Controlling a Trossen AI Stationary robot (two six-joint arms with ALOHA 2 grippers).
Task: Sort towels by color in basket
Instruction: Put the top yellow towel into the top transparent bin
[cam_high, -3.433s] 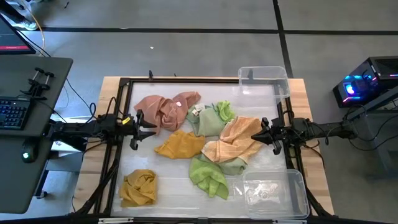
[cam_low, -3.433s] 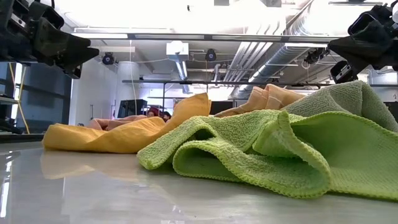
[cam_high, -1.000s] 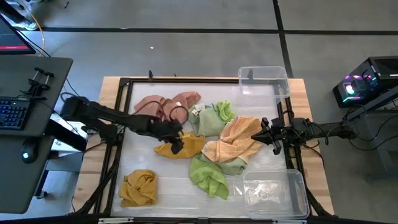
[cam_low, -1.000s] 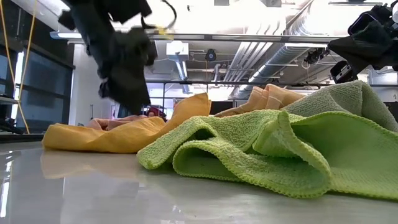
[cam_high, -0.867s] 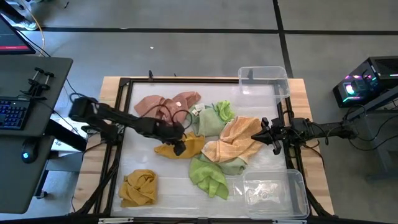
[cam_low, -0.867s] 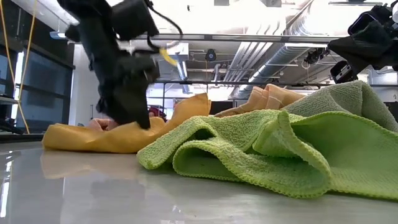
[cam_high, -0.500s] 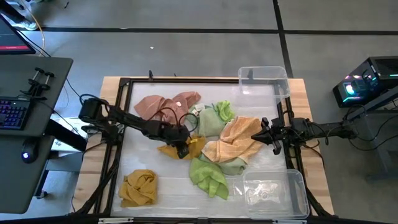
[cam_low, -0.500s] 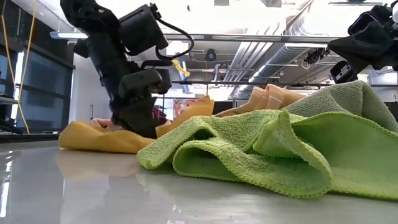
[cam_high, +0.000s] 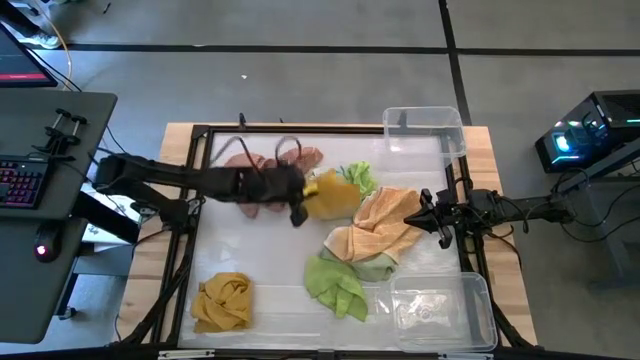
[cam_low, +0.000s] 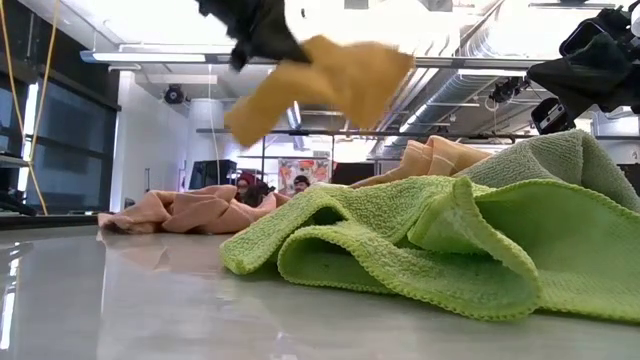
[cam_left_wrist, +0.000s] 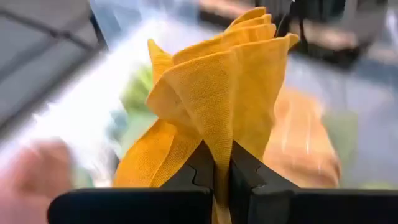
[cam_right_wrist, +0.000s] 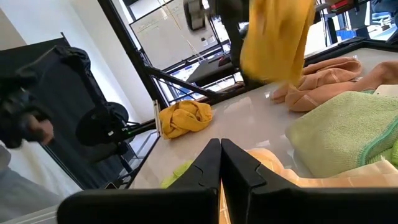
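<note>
A mustard yellow towel is in the air above the middle of the table, with my left gripper shut on it. In the low view the same towel hangs high above the table top. A salmon pink towel lies at the far left, partly under my left arm. A light green towel, a peach towel, another green towel and a second yellow towel lie on the table. My right gripper is shut at the right, beside the peach towel, holding nothing. My left gripper pinches a bunched fold of the yellow towel between its two fingers, with several layers gathered there. The rest of the towel fans out beyond the fingertips. The towel is lifted clear of the table and of the other towels.
Two clear plastic bins stand on the right side: one at the far right corner, one at the near right corner. A black frame runs round the work area. Bare table shows at the left between the pink towel and the near yellow towel.
My left gripper came down open on the yellow towel in the middle, shut on it, then rose and went toward the table's far edge. The towel has been lifted clear and swings out beyond the fingers; the pink towel behind it now shows in the low view.
</note>
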